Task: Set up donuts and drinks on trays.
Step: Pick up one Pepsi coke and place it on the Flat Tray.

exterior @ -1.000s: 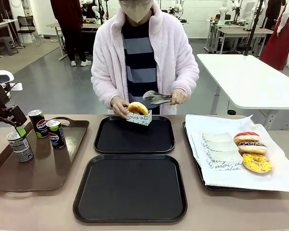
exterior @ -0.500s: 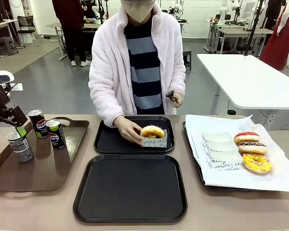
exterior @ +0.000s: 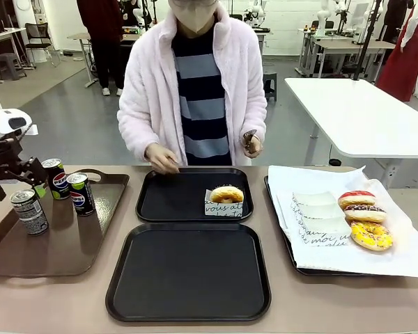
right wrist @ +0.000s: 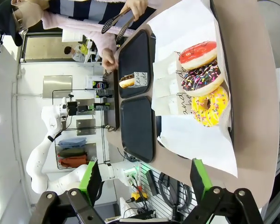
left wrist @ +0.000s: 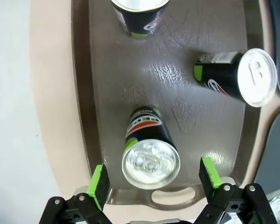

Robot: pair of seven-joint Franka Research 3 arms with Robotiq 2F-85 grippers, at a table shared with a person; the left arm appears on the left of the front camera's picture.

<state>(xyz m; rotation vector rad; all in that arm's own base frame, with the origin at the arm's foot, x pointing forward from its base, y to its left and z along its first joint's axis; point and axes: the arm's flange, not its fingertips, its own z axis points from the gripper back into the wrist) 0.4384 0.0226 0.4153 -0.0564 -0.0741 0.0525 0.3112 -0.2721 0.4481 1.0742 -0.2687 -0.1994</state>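
Table bears far black tray holding one sleeved donut

"PEPSI" stands on two cans near the brown tray's far edge; the donut sleeve bears black script, "vous at…"

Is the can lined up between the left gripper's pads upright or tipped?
Upright: in the left wrist view the soda can shows its silver top toward the camera, and its base rests on the brown tray.

Left gripper and right gripper, both with jaws wide apart.
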